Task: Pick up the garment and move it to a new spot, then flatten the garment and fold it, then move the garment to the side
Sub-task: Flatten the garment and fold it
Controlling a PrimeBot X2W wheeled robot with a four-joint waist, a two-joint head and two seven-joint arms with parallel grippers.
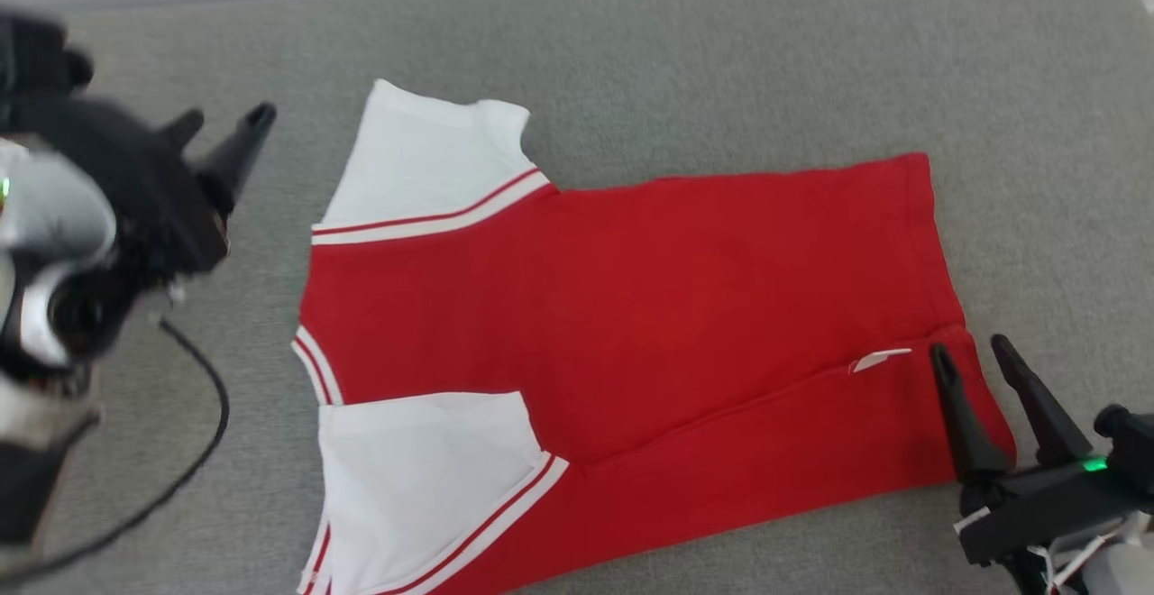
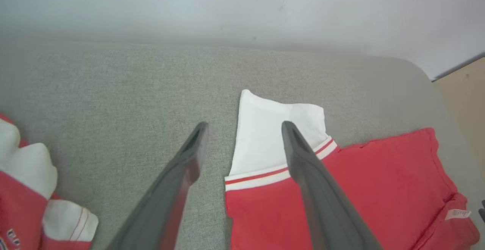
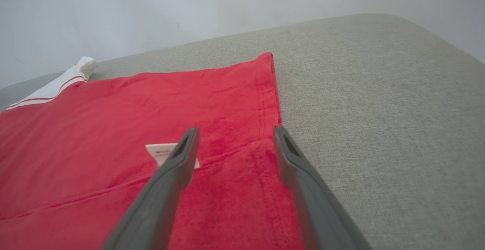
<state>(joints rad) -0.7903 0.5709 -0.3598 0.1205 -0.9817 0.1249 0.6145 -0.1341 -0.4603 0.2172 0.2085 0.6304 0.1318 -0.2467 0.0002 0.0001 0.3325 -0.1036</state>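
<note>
The garment (image 1: pixel 631 288) is a red shirt with white sleeves, spread on a grey padded surface (image 1: pixel 721 63). Its near long edge is folded over, and a white label (image 1: pixel 879 360) shows at the fold. My left gripper (image 1: pixel 223 122) hangs open above the bare surface, left of the far sleeve (image 1: pixel 424 162). In the left wrist view its fingers (image 2: pixel 318 189) straddle that sleeve's edge (image 2: pixel 265 136) from above, holding nothing. My right gripper (image 1: pixel 972 350) stands open over the hem corner (image 3: pixel 242 189) beside the label (image 3: pixel 161 151), with nothing between its fingers.
A second red and white bundle of cloth (image 2: pixel 22 189) lies on the surface at the left of the left wrist view. A pale wall (image 2: pixel 242 7) backs the surface. Its rounded corner drops to a wooden floor (image 2: pixel 462 91). A black cable (image 1: pixel 203 415) hangs from my left arm.
</note>
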